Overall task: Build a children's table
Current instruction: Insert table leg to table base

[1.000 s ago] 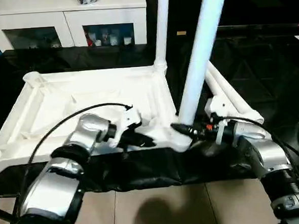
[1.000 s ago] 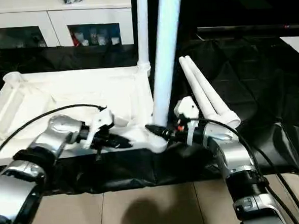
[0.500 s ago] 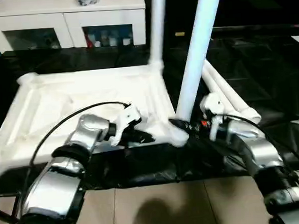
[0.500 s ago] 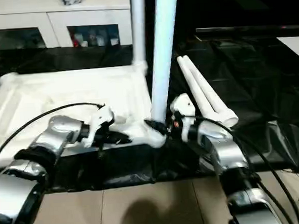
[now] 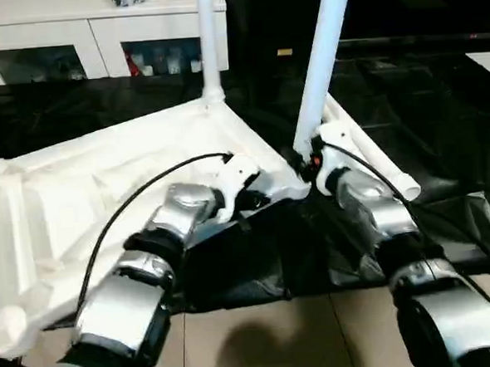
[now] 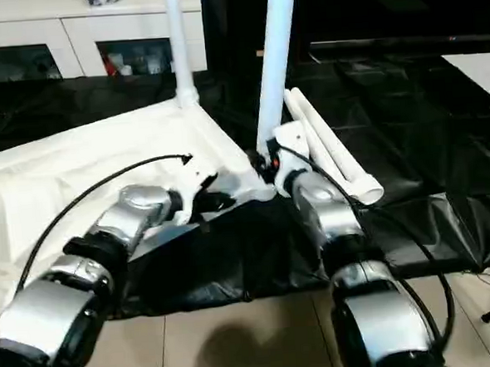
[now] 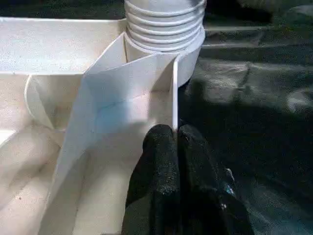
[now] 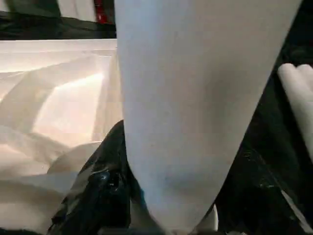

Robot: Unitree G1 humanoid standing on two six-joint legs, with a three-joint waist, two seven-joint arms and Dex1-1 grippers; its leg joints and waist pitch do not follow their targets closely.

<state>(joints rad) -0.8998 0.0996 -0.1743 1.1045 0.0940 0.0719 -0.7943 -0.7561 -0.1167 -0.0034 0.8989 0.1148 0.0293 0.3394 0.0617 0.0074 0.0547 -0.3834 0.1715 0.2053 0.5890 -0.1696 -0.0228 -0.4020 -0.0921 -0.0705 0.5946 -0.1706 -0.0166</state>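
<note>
Table top lying upside down on the black-draped worktop, ribbed underside facing up, apparently so the corner sockets open upward to take legs. Landmark: the near corner socket, the one closest to both grippers. Second leg standing nearly upright in that socket, leaning slightly; its ridged base is showing at the socket mouth in the left wrist view, so probably not yet fully seated. Right gripper pinching this leg low down, just above the socket, black fingers partly spread around the tube — a low grip likely giving control for steering or pressing it down. Left gripper pressed together, fingertips clamping the thin upright rib just beside the socket, seemingly shifting and turning the top on the worktop while the leg is held. First leg standing upright in the far corner socket, well beyond the landmark. Two spare legs lying side by side on the worktop just past the landmark socket, waiting. White cabinet well behind everything.
</note>
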